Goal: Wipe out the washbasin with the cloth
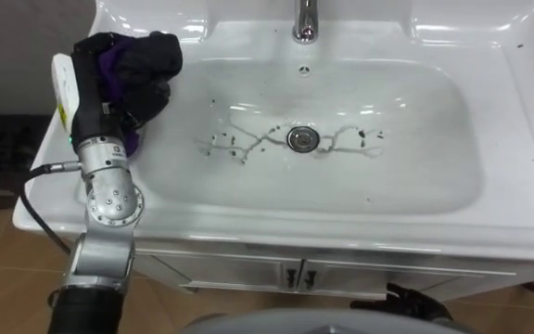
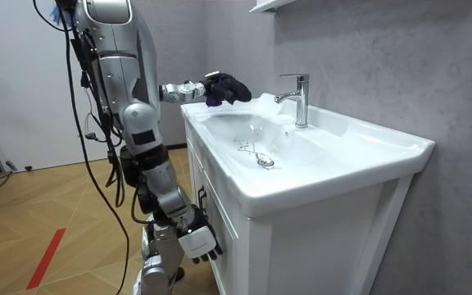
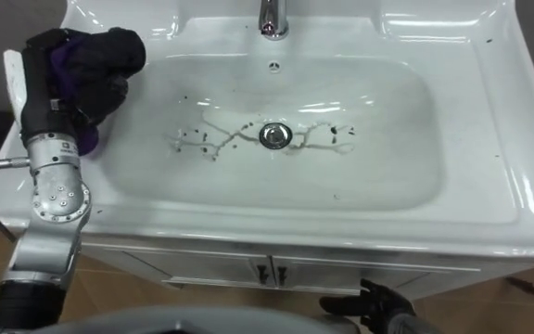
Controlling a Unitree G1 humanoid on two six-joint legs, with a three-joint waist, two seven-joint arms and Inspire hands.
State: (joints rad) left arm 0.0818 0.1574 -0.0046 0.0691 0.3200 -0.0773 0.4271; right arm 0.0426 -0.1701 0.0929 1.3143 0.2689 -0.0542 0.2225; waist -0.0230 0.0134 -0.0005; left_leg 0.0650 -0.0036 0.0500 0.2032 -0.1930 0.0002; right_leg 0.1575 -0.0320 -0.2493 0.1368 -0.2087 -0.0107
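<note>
A white ceramic basin [image 1: 415,139] is set into the surface [image 1: 527,111] of a white vanity cabinet [image 1: 248,269]. Inside the basin, dark specks and grey streaks [image 1: 239,141] are spread to both sides of the metal drain [image 1: 301,138]. A chrome faucet [image 1: 306,20] is mounted behind the bowl, its top cut off in the eye views. A purple cloth [image 1: 111,67] is clamped in the curled fingers of the left robot hand [image 1: 146,60], held at the basin's left rear corner; whether the cloth touches the ceramic cannot be told. The right robot hand [image 2: 199,243] hangs beside the cabinet front, fingers relaxed. A wooden floor [image 2: 39,205] and a grey wall [image 2: 367,49] are seen around the cabinet.
</note>
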